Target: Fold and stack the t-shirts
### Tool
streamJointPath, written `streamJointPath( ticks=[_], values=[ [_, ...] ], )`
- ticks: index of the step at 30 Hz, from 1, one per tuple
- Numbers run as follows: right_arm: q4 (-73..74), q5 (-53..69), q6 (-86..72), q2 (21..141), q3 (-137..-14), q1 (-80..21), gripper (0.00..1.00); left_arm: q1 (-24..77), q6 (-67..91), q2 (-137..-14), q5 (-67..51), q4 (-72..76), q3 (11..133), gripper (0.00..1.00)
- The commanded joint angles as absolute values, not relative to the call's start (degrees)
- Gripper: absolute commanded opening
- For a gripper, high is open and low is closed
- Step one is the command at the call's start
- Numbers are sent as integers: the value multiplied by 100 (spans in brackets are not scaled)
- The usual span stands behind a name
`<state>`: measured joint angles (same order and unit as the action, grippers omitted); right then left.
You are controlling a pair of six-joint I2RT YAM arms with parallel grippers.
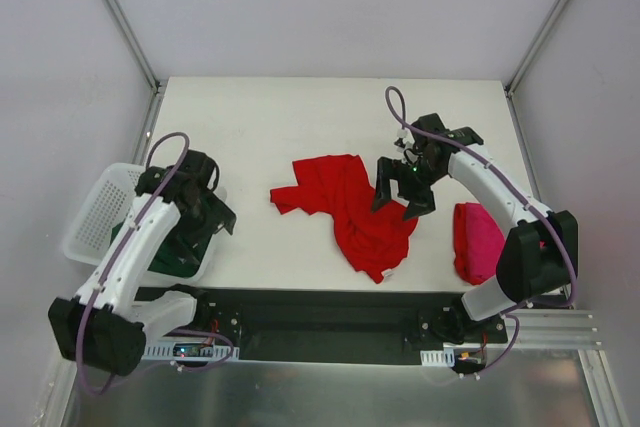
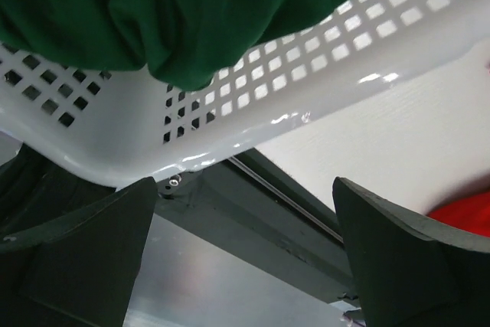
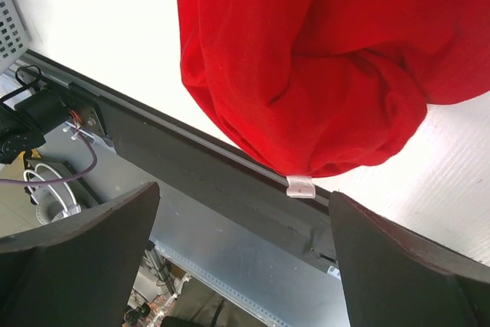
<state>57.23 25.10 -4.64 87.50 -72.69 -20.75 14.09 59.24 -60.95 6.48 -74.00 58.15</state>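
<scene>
The red shirt (image 1: 345, 212) lies crumpled and unfolded in the middle of the table (image 1: 250, 117), its soft cotton bunched in loose ridges. The pink shirt (image 1: 477, 242) sits as a compact bundle near the right edge. The green shirt (image 2: 153, 13) is heaped in the white lattice basket (image 2: 367, 44) on the left. Folding the red shirt looks like the step in hand. The right end effector (image 1: 402, 197) hovers at its right edge, released and empty. The left end effector (image 2: 243, 185), also released, is by the basket. Next, I judge, the limp cloth needs pinching at an edge and spreading flat.
</scene>
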Motion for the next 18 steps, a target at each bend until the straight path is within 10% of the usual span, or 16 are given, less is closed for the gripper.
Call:
streamJointPath(
  ticks=[1, 18],
  values=[
    [5704, 2681, -308, 8622, -7269, -2118, 96, 1178, 5055, -6889, 194, -6839, 6108, 99],
    [5669, 2689, -220, 8446, -7075, -2109, 96, 862, 3419, -9474, 185, -6601, 7462, 99]
  ],
)
